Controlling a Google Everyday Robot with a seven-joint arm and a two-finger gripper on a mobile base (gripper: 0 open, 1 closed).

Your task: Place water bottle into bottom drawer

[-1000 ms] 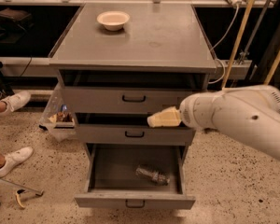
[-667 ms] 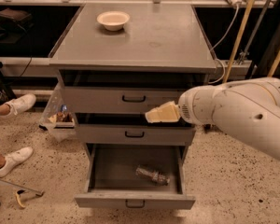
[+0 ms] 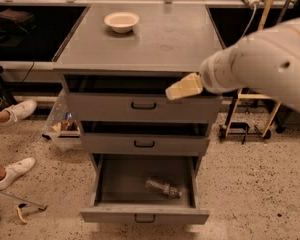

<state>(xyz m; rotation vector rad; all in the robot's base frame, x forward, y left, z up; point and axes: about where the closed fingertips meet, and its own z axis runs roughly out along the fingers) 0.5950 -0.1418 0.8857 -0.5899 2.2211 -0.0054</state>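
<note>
Clear crinkled plastic, the bottle point(image 3: 163, 188) lies on its side on the floor of the bottom drawer point(image 3: 115, 215). It sits right of the middle and nearer the front wall than the back, set at a slant with one end toward the back left and the other toward the front right. Which end carries the cap cannot be told. Nothing touches it.

The bottom drawer is pulled far out, its grey front and small black handle nearest the camera. Above it the middle drawer point(image 3: 105, 144) and the top drawer point(image 3: 100, 105) each stand a little way out, with a dark gap showing over each.

The gripper point(image 3: 184, 87) hangs in front of the right part of the top drawer, just under the front edge of the cabinet top point(image 3: 155, 44) and well above the bottle. Its cream fingers point(image 3: 177, 90) are wide open, though from this side they look like one wedge, and they hold nothing. The white arm point(image 3: 262, 59) comes in from the right.

A cream bowl point(image 3: 121, 21) stands at the back left of the cabinet top. On the speckled floor to the left are two white shoes point(image 3: 20, 110), and a clear bin point(image 3: 54, 126) stands just beside the cabinet.
</note>
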